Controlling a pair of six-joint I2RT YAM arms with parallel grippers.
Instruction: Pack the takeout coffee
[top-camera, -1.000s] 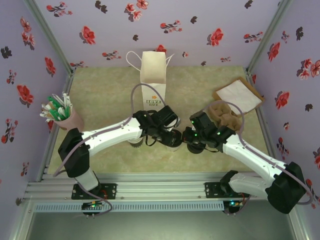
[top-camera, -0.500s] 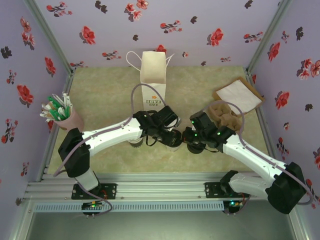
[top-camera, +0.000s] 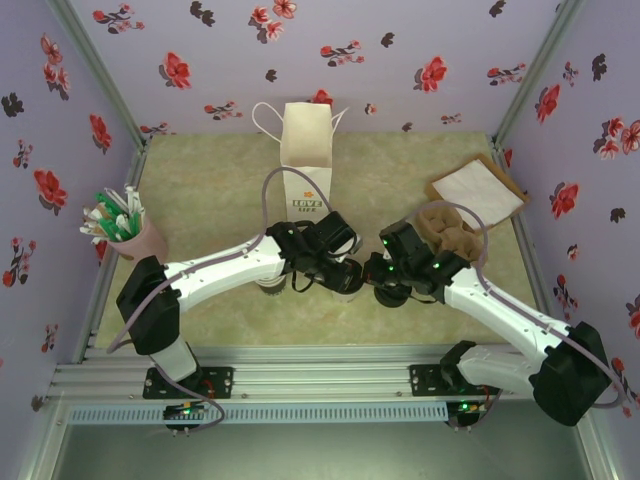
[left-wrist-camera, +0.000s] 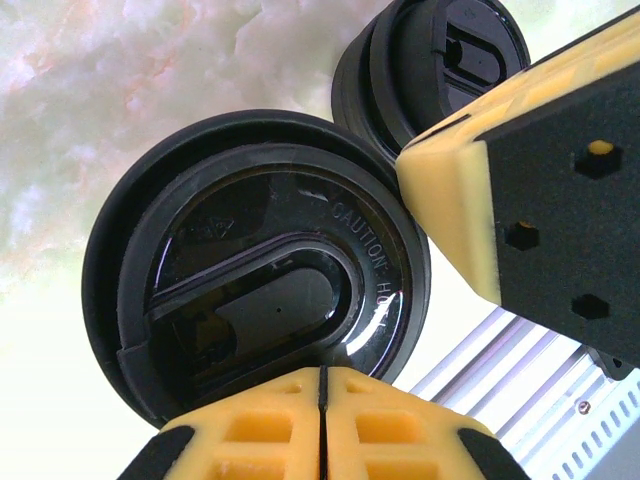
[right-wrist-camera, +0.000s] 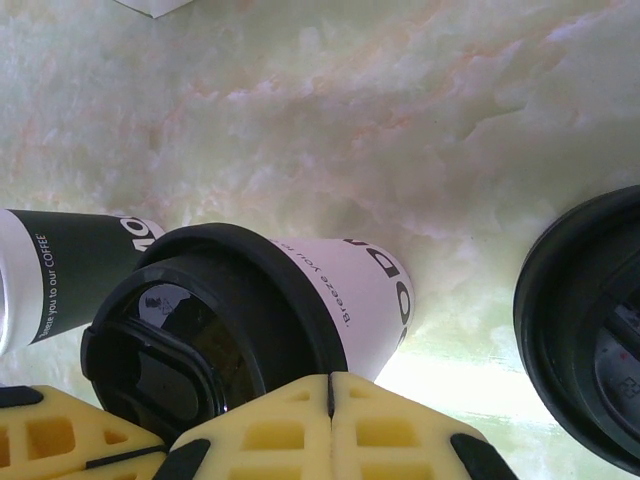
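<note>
Both hands were closed with nothing held, fingertips pressed together. The left hand (left-wrist-camera: 322, 425) sat at the near rim of the lid (left-wrist-camera: 260, 300), and the right hand (right-wrist-camera: 330, 425) at the rim from the opposite side. By the look of it, the step in hand was seating the lid on the coffee (right-wrist-camera: 340, 290), with no lifting begun yet. To do that well, the push should go straight down on the rim, evenly from both sides. A sideways shove could tip the light cup or pop the lid up at its far edge. Once the lid sat flat all round, one hand would need to open, take the cup by its wall below the lid and keep it upright on the way to the bag (top-camera: 305, 150).

The coffee stood on the surface (right-wrist-camera: 400, 100) between the two hands, at both sets of fingertips. Whether they bore on the lid or only lay against it could not be told. Spare lids (left-wrist-camera: 440, 60) sat just beside it on the right hand's side and a spare cup (right-wrist-camera: 60, 270) just beside it on the other. The bag stood well apart, toward the far wall
</note>
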